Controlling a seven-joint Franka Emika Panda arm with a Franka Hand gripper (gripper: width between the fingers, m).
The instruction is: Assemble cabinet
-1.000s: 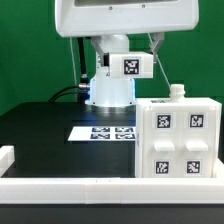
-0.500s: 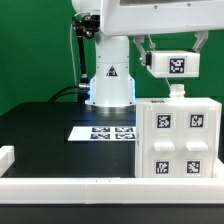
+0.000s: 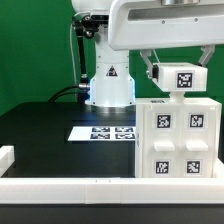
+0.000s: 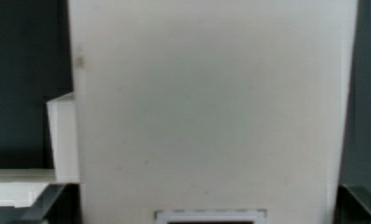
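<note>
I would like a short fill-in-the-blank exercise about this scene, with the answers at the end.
The cabinet body shows ___ tags on its front. The gripper holds a small tagged block ___ the cabinet body. The marker board lies on a ___ table.
Missing words: four, above, black.

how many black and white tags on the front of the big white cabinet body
4 on the cabinet body: two upper tags, two lower tags. Its back is hidden.
</note>
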